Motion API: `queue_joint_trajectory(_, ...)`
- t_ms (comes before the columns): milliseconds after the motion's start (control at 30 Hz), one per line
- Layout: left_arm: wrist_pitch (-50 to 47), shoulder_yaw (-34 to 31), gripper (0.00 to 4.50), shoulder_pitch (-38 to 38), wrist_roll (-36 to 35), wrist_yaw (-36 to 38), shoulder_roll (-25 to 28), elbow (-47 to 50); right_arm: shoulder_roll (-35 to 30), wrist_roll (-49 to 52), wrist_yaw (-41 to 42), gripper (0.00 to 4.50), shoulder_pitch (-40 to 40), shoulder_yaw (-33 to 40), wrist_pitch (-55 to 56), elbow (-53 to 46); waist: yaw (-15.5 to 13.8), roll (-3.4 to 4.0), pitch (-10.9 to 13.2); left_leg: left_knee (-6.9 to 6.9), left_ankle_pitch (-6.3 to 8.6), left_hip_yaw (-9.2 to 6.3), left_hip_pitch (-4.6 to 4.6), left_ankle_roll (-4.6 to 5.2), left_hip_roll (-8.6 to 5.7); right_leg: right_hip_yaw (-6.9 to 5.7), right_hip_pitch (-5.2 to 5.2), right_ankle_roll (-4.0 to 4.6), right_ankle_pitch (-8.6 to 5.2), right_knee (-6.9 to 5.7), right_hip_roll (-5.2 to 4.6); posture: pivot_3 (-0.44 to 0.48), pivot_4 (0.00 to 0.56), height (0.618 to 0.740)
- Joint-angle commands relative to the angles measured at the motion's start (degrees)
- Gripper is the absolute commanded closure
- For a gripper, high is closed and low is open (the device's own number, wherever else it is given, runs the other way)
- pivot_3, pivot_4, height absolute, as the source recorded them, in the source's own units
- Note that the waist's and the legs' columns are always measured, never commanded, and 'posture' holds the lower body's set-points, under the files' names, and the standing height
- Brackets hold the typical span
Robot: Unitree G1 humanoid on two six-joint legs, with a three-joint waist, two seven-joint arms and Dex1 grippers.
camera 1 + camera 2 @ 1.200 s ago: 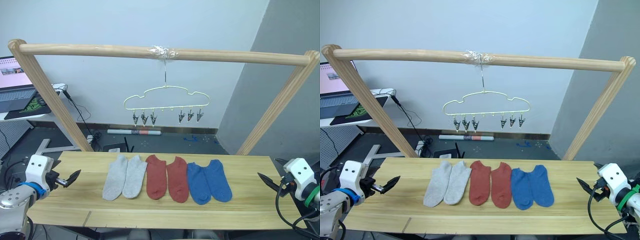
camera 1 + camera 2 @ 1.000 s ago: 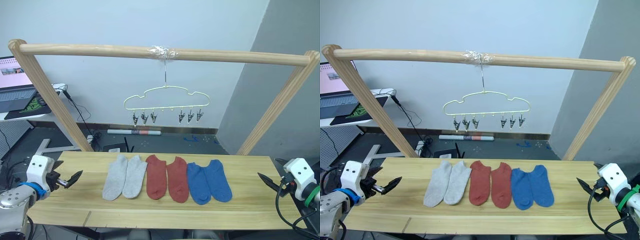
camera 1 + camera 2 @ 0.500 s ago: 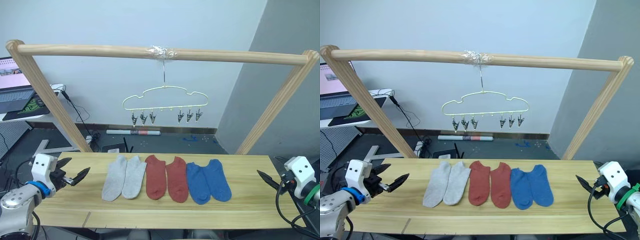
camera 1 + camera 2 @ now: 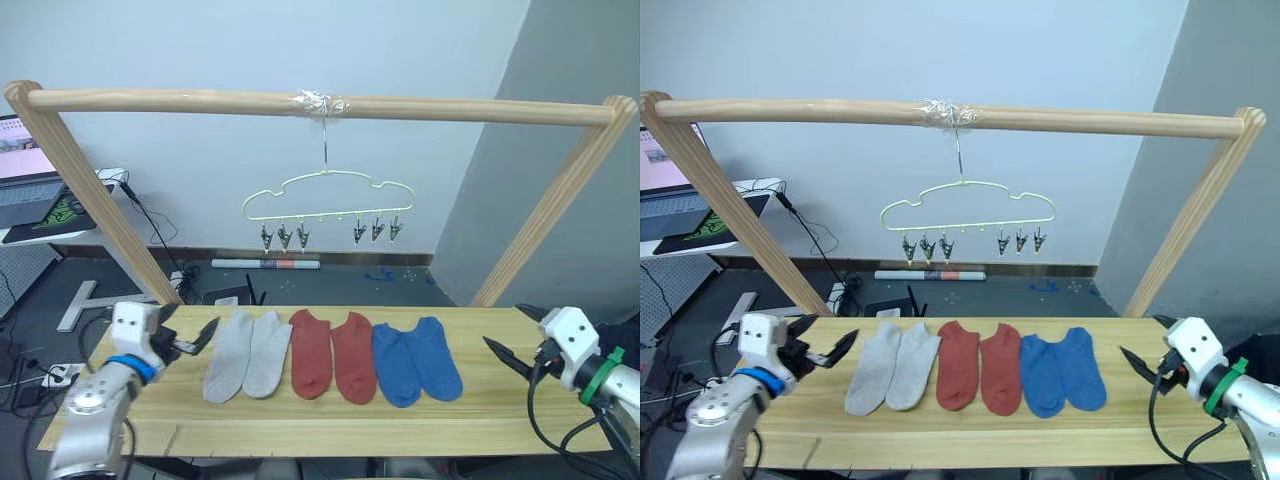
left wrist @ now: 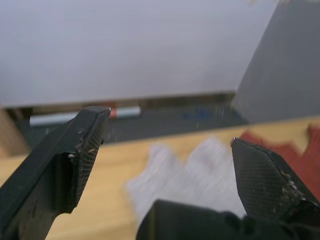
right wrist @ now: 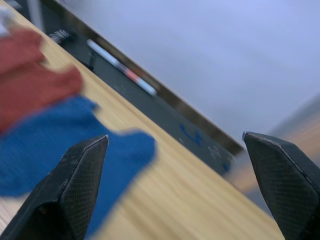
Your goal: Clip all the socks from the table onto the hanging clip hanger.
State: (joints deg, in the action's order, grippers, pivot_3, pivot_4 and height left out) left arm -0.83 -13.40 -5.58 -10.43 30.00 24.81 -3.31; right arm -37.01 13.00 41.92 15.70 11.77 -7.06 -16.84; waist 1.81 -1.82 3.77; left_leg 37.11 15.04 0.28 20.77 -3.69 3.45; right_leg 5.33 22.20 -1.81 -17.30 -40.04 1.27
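Note:
Six socks lie in a row on the wooden table: a grey pair on the left, a rust red pair in the middle and a blue pair on the right. The pale yellow clip hanger hangs above them with its silver clips empty. My left gripper hovers open just left of the grey socks, which show between its fingers in the left wrist view. My right gripper is open to the right of the blue socks, a short gap away.
A thick round wooden bar on two slanted posts spans the table and carries the hanger's hook. A laptop sits on a side desk at far left. A tube lies on the floor behind.
My left gripper has moved right along the table, up to the grey socks. My right gripper has come in to the left, closer to the blue socks. Both stay open.

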Motion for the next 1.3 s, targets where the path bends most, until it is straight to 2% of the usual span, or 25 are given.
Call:
queue_joint_trajectory(33, 2.21, 2.32, 0.02, 2.90, 3.60, -7.54, -4.20, 5.28, 2.13, 1.33, -2.22, 0.00, -4.17, -4.03, -3.82, -7.56, 0.02, -0.04, 0.07, 0.02, 0.00, -0.02, 0.00, 0.00, 0.00, 0.01, -0.01, -0.02, 0.01, -0.01, 0.02, -0.037, 0.081, 0.700)
queue_joint_trajectory(133, 2.59, 3.33, 0.02, 4.07, 4.96, -10.20, -6.56, 6.09, 3.79, 1.25, -3.25, 0.00, -6.58, -6.48, -6.38, -9.44, 0.06, -0.08, 0.10, 0.05, 0.00, -0.08, -0.01, 0.00, 0.04, 0.01, -0.01, 0.01, 0.05, -0.01, 0.12, -0.037, 0.081, 0.700)
queue_joint_trajectory(233, 2.98, 5.45, 0.02, 7.75, 7.26, -15.42, -10.48, 5.81, 7.49, 1.10, -4.86, 0.00, -13.46, -12.70, -9.80, -11.34, 0.18, -0.01, 0.31, 0.04, 0.00, -0.04, -0.02, 0.00, 0.03, -0.01, 0.00, 0.02, 0.06, 0.02, 0.14, -0.036, 0.093, 0.700)
queue_joint_trajectory(333, 2.27, 6.21, 0.02, 10.40, 7.59, -17.81, -12.97, 5.96, 9.53, 0.71, -5.62, 0.00, -17.53, -15.63, -11.64, -11.47, 0.15, -0.10, 0.66, 0.13, -0.01, -0.07, 0.00, 0.01, -0.01, 0.03, 0.03, -0.05, 0.13, 0.02, 0.22, -0.036, 0.097, 0.700)
queue_joint_trajectory(600, 2.09, 7.81, 0.02, 13.34, 7.78, -18.70, -13.86, 5.39, 11.39, 0.96, -5.81, 0.00, -22.95, -18.37, -13.81, -10.20, 0.11, -0.33, 1.64, 0.11, 0.01, -0.11, 0.11, 0.01, 0.00, 0.03, 0.06, -0.04, 0.13, 0.15, 0.23, -0.032, 0.114, 0.700)
queue_joint_trajectory(700, 2.15, 9.19, 0.60, 13.89, 8.55, -18.35, -13.84, 3.84, 11.90, 1.31, -5.95, 0.00, -24.50, -18.90, -14.62, -10.33, 0.15, -0.28, 2.03, 0.10, 0.01, -0.12, 0.09, 0.02, 0.01, 0.03, 0.06, -0.04, 0.12, 0.15, 0.23, -0.036, 0.120, 0.700)
queue_joint_trajectory(1100, 8.98, 8.32, 0.60, 18.15, 11.17, -24.08, -13.99, -7.07, 12.19, 2.49, -5.52, 0.00, -26.62, -19.73, -16.36, -11.41, 0.20, -0.46, 2.90, 0.09, 0.01, -0.13, 0.13, 0.02, 0.02, 0.01, 0.09, -0.04, 0.13, 0.18, 0.25, -0.041, 0.120, 0.700)
queue_joint_trajectory(1300, 8.36, 7.66, 0.60, 20.57, 9.63, -24.30, -14.33, -4.94, 12.48, 3.10, -4.65, 0.00, -29.02, -20.36, -16.66, -10.76, 0.21, -0.54, 3.11, 0.09, 0.02, -0.15, 0.15, 0.01, 0.02, -0.01, 0.09, -0.04, 0.13, 0.18, 0.25, -0.036, 0.122, 0.700)
